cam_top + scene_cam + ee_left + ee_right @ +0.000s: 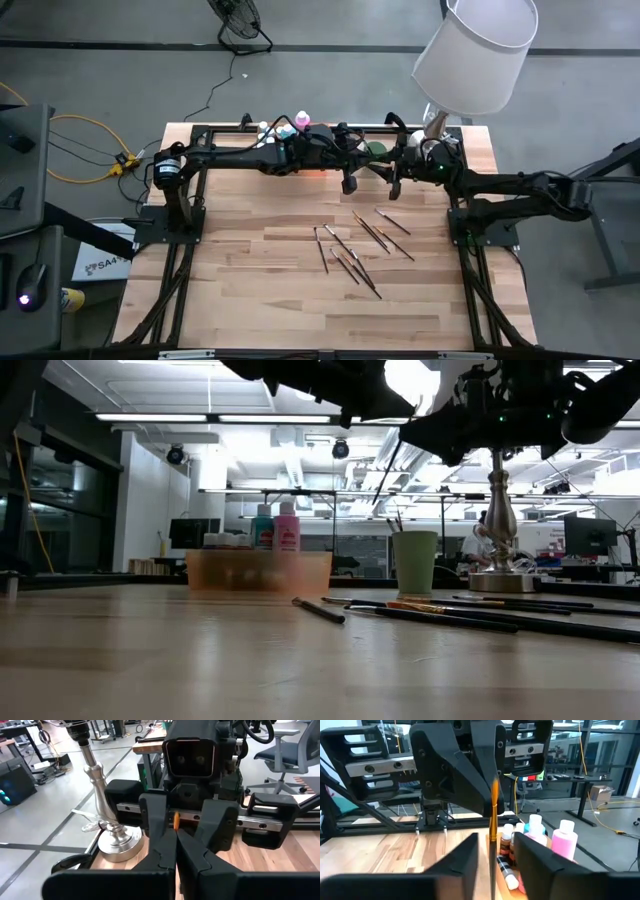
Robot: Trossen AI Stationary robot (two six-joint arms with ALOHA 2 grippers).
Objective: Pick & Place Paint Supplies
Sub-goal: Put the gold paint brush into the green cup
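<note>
Left gripper (pixel 175 837) pinches a paintbrush (pixel 493 810) (orange handle upright). Right gripper (pixel 495 851), facing it, brackets that handle; contact unclear.

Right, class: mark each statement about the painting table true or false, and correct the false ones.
1. Several paintbrushes lie loose on the table. True.
2. The green cup lies tipped on its side. False: it stands upright.
3. The left gripper has its fingers shut on a held brush. True.
4. The paint bottles stand scattered among the loose brushes. False: they stand together in the orange tray.
</note>
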